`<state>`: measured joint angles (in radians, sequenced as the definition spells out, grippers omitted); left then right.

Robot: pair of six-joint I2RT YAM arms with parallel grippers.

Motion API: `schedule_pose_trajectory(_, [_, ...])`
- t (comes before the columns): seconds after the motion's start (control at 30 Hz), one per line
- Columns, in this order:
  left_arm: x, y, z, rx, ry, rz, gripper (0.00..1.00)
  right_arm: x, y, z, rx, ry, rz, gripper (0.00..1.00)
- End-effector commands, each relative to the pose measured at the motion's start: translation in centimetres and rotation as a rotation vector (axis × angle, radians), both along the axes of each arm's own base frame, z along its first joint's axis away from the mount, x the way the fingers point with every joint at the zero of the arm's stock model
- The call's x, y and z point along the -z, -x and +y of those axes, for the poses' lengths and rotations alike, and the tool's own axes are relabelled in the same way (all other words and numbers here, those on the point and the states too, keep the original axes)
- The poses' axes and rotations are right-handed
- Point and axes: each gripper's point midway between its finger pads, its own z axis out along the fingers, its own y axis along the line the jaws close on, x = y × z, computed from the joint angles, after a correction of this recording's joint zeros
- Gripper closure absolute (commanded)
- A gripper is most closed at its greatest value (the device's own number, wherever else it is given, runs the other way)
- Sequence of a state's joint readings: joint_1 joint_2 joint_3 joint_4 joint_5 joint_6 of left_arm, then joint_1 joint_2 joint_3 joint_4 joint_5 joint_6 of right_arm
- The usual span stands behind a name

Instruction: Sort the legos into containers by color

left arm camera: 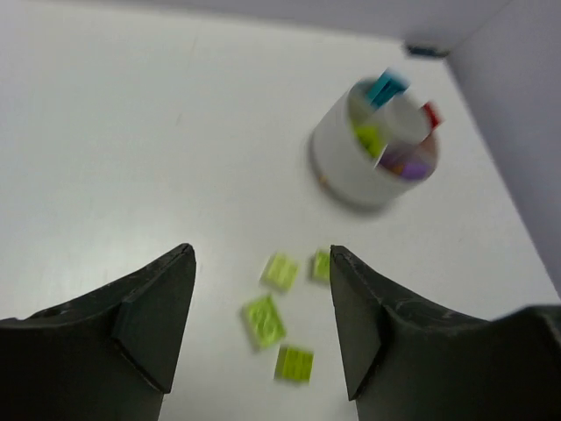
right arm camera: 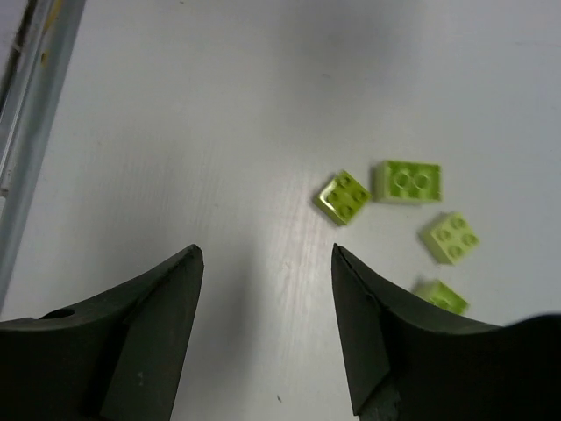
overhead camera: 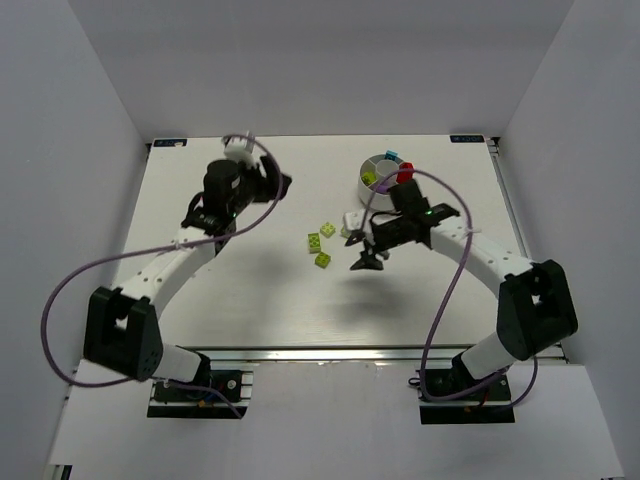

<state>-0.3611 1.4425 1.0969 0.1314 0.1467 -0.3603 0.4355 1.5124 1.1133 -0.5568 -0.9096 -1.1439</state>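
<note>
I see lime bricks (overhead camera: 322, 260) loose on the table (overhead camera: 230, 290), clustered near its middle, and the dish (overhead camera: 364, 181) stands at the far right. The left gripper (overhead camera: 283, 182) hangs over the far left of the table, well apart from the bricks. On its wrist camera its fingers (left arm camera: 149, 307) stand spread with nothing between them. Four lime bricks lie on the table beyond them and the dish (left arm camera: 337, 167) is farther off. In the dish I make out a cyan brick (left arm camera: 386, 87) sticking up over the far rim, a red brick (left arm camera: 430, 114) at the right rim, a lime piece (left arm camera: 368, 139) in a left wedge and purple pieces (left arm camera: 408, 165) in the near wedge, all somewhat blurred. The right gripper (overhead camera: 365, 262) hovers just right of the loose bricks. Its fingers (right arm camera: 149, 333) are spread too and hold nothing. On its camera the four lime bricks (right arm camera: 408, 181) lie near one another, not touching, on the right of the view.
</note>
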Motion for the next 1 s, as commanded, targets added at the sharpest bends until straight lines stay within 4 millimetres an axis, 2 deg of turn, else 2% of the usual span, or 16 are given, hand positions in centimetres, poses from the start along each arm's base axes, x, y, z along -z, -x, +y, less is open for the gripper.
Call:
schedule_pose_trajectory(0.0, [5.8,5.1,3.4,-0.170,0.040,0.256,0.28,1.9,-1.2,3.4,0.143,0.081,-0.034,0.35])
schedule_pose_trajectory(0.03, [8.5,6.6,5.0,-0.231,0.014,0.311,0.26,2.1,-1.0,4.2,0.215,0.079,0.057,0.35])
schedule_pose_trajectory(0.07, [9.0,7.5,5.9,-0.267,0.015,0.320,0.24,2.9,-1.8,5.0,0.275,0.101,0.083,0.34])
schedule_pose_trajectory(0.1, [7.8,8.3,7.1,-0.318,0.050,0.286,0.24,2.9,-1.7,6.2,0.289,0.098,0.100,0.34])
schedule_pose_trajectory(0.13, [9.7,9.7,7.8,-0.343,0.040,0.325,0.23,3.1,-1.8,6.8,0.360,0.101,0.171,0.34])
schedule_pose_trajectory(0.17, [9.8,10.3,8.3,-0.360,0.053,0.322,0.22,3.8,-2.9,7.5,0.440,0.128,0.154,0.32])
schedule_pose_trajectory(0.2, [8.8,11.0,8.9,-0.388,0.096,0.293,0.22,4.1,-3.4,7.9,0.477,0.131,0.156,0.32])
schedule_pose_trajectory(0.23, [9.9,11.7,9.4,-0.404,0.096,0.310,0.22,4.4,-3.7,8.2,0.522,0.139,0.192,0.31])
schedule_pose_trajectory(0.27, [9.9,12.1,9.7,-0.418,0.104,0.307,0.21,5.3,-4.5,8.1,0.584,0.163,0.201,0.28])
schedule_pose_trajectory(0.33, [9.6,12.7,10.5,-0.445,0.113,0.292,0.20,5.2,-5.5,8.7,0.654,0.172,0.215,0.27])
schedule_pose_trajectory(0.37, [9.6,12.9,10.7,-0.454,0.108,0.292,0.20,6.4,-5.6,8.7,0.679,0.207,0.235,0.26])
schedule_pose_trajectory(0.4, [9.6,13.0,11.0,-0.464,0.104,0.290,0.19,6.0,-5.9,9.2,0.683,0.200,0.247,0.25])
schedule_pose_trajectory(0.53, [9.7,13.0,11.2,-0.474,0.095,0.296,0.19,7.1,-5.9,9.8,0.718,0.222,0.263,0.25])
schedule_pose_trajectory(0.7, [9.7,12.9,11.0,-0.469,0.093,0.305,0.19,8.6,-6.1,9.6,0.755,0.279,0.226,0.32])
schedule_pose_trajectory(0.97, [9.8,13.0,10.9,-0.467,0.099,0.309,0.19,10.8,-5.5,9.1,0.750,0.362,0.226,0.37])
